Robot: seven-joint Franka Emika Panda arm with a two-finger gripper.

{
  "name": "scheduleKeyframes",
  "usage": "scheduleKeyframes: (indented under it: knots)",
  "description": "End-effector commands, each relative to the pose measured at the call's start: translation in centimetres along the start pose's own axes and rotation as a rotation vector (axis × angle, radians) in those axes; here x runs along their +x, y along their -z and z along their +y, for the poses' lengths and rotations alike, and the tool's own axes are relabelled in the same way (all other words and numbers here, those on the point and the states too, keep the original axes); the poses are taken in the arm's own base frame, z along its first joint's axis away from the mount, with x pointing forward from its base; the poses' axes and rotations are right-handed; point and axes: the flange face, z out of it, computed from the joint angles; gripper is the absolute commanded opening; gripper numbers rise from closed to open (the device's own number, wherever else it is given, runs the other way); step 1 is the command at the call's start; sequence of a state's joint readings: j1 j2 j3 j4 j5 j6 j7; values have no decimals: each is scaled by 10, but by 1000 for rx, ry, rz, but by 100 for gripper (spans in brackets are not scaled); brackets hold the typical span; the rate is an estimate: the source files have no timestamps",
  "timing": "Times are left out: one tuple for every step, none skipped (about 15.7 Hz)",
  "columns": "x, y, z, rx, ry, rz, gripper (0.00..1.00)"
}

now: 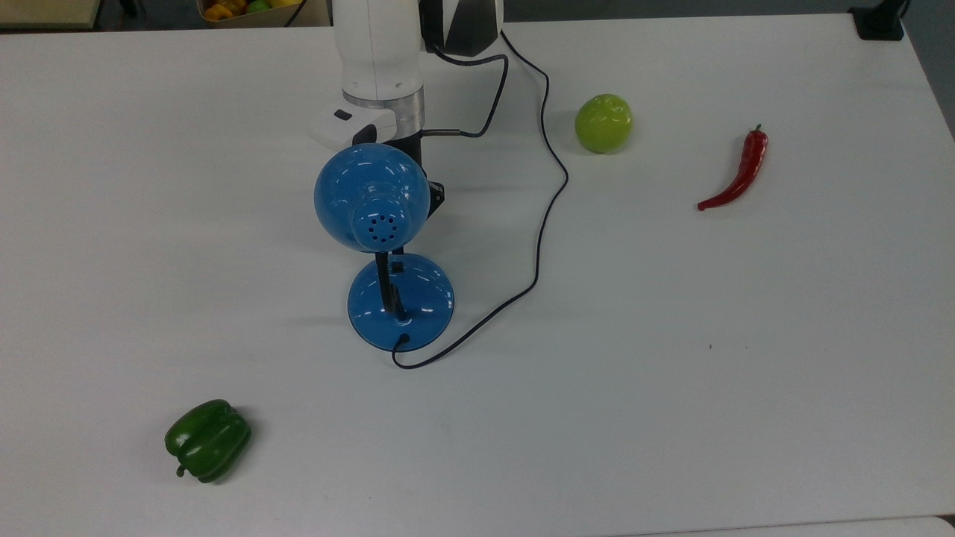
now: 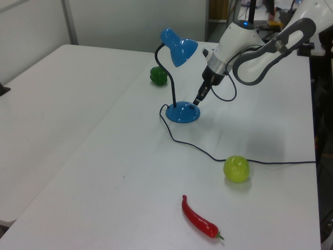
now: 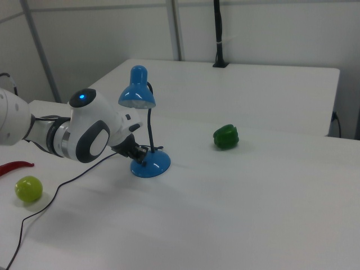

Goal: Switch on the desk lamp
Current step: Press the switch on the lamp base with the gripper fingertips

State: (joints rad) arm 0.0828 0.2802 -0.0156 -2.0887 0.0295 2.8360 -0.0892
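Observation:
The desk lamp stands mid-table: a glossy blue shade [image 1: 371, 195] on a black stem over a round blue base [image 1: 401, 300] with a small black switch [image 1: 398, 265]. Its black cord [image 1: 548, 186] runs off toward the table's far edge. In the left view my gripper [image 2: 197, 101] points down with its fingers together, its tip just above the base [image 2: 182, 112] on the left view's right side. In the right view the gripper [image 3: 140, 157] sits against the base [image 3: 151, 164] below the shade [image 3: 136, 93]. In the top view the shade hides the fingertips.
A green apple [image 1: 603, 122] and a red chili [image 1: 737, 173] lie on the top view's right. A green bell pepper [image 1: 207, 439] lies near the front left. The white table [image 1: 671, 373] has free room around them. A box of fruit [image 1: 246, 9] sits past the far edge.

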Motion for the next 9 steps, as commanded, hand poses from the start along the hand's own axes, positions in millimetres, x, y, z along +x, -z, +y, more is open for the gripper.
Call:
scheduleKeyframes:
  knots:
    - [10, -5, 5, -10, 9, 32, 0]
    - [10, -7, 5, -11, 9, 40, 0]
    - [10, -8, 5, -12, 12, 46, 0]
    - [10, -11, 5, -12, 9, 49, 0]
    - [10, -12, 6, -13, 11, 51, 0]
    - [11, -13, 6, -13, 11, 52, 0]
    - [11, -14, 6, -13, 11, 51, 0]
    - [10, -16, 6, -13, 11, 47, 0]
    - [10, -19, 6, -13, 11, 44, 0]
